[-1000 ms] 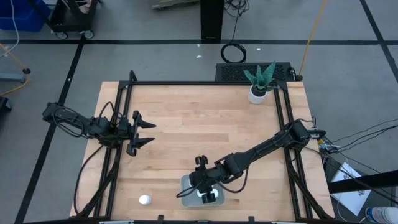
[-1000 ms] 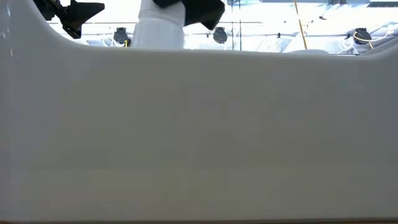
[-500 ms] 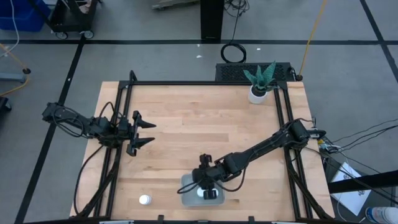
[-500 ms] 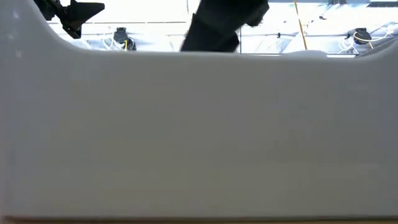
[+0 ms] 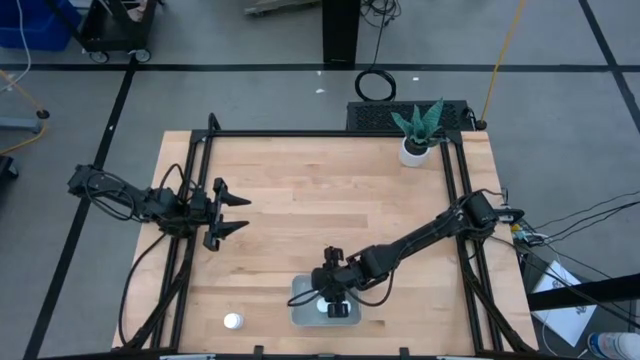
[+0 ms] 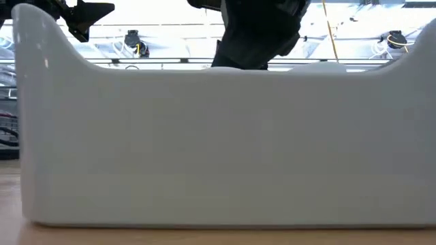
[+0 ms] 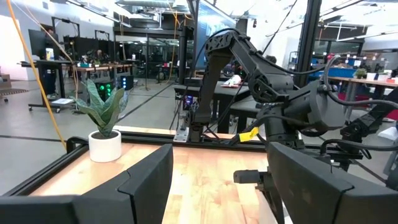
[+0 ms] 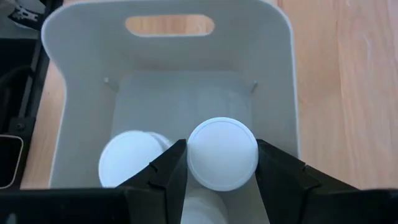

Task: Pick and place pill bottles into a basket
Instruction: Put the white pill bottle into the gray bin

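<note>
The basket (image 5: 300, 302) stands near the table's near edge, and its pale wall (image 6: 218, 136) fills the low view. My right gripper (image 5: 330, 297) is over it, pointing down, shut on a white pill bottle (image 8: 222, 152) inside the basket's walls (image 8: 74, 56). Another white bottle (image 8: 130, 165) stands upright in the basket beside it. One more bottle (image 5: 233, 321) stands on the table left of the basket. My left gripper (image 5: 236, 212) hangs open and empty over the table's left side, well away from them. My right gripper pinches the pill bottle between its two fingers (image 8: 169, 169), one on each side of the round cap's rim (image 8: 191, 163). The fingers come from above, pointing down. The bottle is upright, cap up, inside the basket. Whether its bottom rests on the basket floor is hidden.
A white pot with a green plant (image 5: 418, 140) stands at the far right corner. Black frame rails (image 5: 190, 200) run along the table's left, right and far sides. Bare wood lies between the left gripper and the basket.
My right gripper has gone down into the basket with the bottle, which a second ago showed above the basket's wall in the low view and is now hidden behind it. The basket's near wall now shows smaller in the low view, with its bottom edge and left end in sight.
</note>
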`<state>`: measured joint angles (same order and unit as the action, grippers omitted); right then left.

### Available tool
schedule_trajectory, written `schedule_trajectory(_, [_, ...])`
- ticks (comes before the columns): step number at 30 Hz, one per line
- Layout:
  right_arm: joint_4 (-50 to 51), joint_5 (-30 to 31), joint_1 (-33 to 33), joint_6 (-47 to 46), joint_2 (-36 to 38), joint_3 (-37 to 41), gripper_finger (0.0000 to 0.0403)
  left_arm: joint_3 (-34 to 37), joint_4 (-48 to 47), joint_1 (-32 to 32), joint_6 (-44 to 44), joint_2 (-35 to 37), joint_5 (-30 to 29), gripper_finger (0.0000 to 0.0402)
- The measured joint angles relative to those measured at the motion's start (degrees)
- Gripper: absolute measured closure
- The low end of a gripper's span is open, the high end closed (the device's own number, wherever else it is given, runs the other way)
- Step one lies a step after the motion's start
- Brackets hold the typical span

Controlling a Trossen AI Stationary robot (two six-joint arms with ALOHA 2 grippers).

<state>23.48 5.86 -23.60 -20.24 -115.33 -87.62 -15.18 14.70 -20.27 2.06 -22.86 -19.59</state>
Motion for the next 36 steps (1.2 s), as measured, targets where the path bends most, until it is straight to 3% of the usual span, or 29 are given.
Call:
schedule_trajectory(10, [-2.8,-1.1,0.2,0.2,-0.6,0.5,0.0251,0.0,0.0,0.0,0.0,0.0,0.0,0.0133])
schedule_trajectory(18, [-3.9,-1.7,0.2,0.6,-1.4,0.5,0.0221,0.0,0.0,0.0,0.2,0.0,0.0,0.0133])
schedule_trajectory(36, [-5.2,-1.4,-0.4,3.0,-0.9,0.5,0.0216,0.0,-0.1,0.0,0.4,0.0,0.0,0.0133])
